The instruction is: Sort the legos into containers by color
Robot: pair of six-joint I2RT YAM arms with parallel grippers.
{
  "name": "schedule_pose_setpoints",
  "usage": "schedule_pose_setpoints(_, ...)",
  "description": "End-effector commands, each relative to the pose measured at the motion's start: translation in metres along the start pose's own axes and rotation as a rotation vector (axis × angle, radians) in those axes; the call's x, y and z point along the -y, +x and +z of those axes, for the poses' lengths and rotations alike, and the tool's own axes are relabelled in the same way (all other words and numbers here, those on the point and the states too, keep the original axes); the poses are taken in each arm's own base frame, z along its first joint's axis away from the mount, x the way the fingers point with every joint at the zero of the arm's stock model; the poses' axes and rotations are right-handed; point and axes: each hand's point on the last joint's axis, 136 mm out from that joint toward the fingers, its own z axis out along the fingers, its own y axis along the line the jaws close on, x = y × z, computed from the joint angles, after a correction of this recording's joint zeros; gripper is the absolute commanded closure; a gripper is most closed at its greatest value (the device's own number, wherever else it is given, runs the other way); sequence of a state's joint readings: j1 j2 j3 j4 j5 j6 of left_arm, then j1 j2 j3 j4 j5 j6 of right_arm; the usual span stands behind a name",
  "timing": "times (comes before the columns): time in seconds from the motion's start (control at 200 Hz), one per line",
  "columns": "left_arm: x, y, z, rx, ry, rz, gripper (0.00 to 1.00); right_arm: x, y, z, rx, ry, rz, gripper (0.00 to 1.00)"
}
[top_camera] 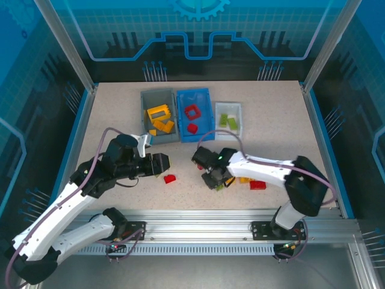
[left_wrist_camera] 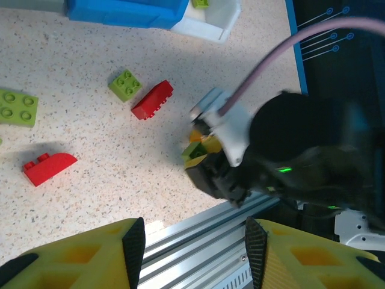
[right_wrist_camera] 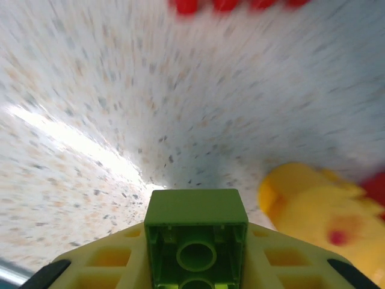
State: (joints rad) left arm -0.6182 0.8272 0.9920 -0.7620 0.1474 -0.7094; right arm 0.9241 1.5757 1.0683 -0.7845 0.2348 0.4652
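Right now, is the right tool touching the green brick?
Touching. The right wrist view shows the green brick wedged in the right tool, with the yellow fingers pressed against both its flanks.

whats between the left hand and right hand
One red sloped lego, nearer the left hand than the right hand gripping a green lego; top view shows it.

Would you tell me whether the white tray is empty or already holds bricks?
Not empty: light green bricks lie inside the white tray.
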Motion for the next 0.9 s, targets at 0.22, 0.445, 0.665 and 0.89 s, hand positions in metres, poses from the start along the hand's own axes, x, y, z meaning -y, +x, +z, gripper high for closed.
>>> schedule_pose_setpoints(0.22,0.075,-0.075,0.025,0.086,0.115,0.078,0.49,0.122,-0.129,-0.07,0.297,0.029,0.404,0.69)
schedule_pose_setpoints(0.445,0.093,-0.108,0.06,0.11,0.113,0.102,0.5,0.181,-0.173,-0.028,0.238,0.138,0.562,0.7)
schedule_pose_setpoints(0.665,0.093,-0.112,0.085,0.091,0.119,0.085,0.5,0.193,-0.185,0.028,0.158,0.127,0.61,0.7)
schedule_pose_setpoints(0.89,0.088,-0.105,0.096,0.063,0.125,0.06,0.51,0.193,-0.188,0.053,0.119,0.079,0.625,0.69)
